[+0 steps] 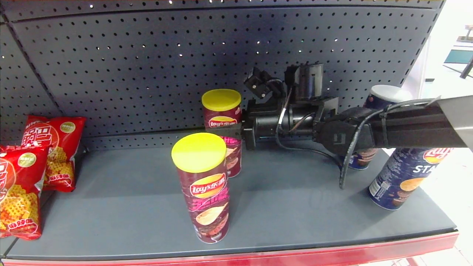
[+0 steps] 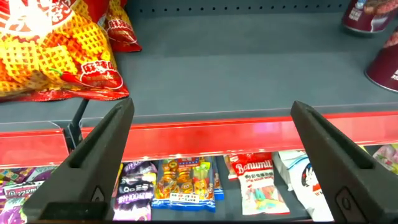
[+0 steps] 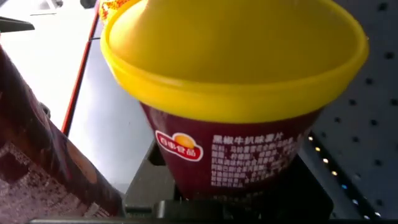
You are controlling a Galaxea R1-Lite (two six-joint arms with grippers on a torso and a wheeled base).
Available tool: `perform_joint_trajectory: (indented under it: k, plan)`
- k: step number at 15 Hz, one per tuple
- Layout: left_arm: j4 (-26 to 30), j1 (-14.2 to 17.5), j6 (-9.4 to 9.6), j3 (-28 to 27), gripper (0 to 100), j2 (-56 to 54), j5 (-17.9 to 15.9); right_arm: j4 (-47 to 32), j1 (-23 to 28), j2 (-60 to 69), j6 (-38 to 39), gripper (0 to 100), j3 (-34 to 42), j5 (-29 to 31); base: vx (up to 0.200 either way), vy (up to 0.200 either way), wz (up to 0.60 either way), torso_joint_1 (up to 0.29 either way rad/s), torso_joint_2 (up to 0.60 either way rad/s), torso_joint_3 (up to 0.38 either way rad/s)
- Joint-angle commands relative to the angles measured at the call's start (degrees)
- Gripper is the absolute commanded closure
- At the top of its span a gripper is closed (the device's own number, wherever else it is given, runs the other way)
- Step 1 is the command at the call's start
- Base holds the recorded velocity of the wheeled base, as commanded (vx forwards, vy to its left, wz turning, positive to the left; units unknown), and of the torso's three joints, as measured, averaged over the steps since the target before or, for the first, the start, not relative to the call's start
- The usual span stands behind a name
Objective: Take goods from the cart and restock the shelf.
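Head view: at the lower centre of the frame, a maroon cylindrical crisp can with a yellow plastic lid (image 1: 205, 184) is seen standing upright on the grey metal shelf board (image 1: 122, 207). At the lower left, two red foil snack bags (image 1: 22, 192) are propped one behind the other. At the lower right, a dark blue crisp can (image 1: 401, 181) is placed near the shelf's end. Behind the front can, at the centre, a second maroon yellow-lidded can (image 1: 221, 111) is clasped at mid-height by the right gripper (image 1: 226, 132), its fingers pressed against the sides. This can's base appears to rest on the shelf, close to the grey perforated back panel (image 1: 147, 66). Further right, a white-lidded blue can (image 1: 386, 96) is partly hidden behind the arm. In the left wrist view, the left gripper (image 2: 211, 165) is spread wide with nothing held, before the shelf's red edge strip (image 2: 205, 134).
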State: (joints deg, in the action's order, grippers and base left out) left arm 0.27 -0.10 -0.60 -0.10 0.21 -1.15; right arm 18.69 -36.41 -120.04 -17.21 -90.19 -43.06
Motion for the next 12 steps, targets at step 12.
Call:
perform_joint_trajectory:
  k: [12]
  plan:
    - [0.0, 0.0, -0.02, 0.0, 0, 0.1, 0.0, -2.5, -2.0, -0.9, 0.9, 100, -1.8, 0.2, 0.0, 0.0, 0.0, 0.0, 0.0, 0.0]
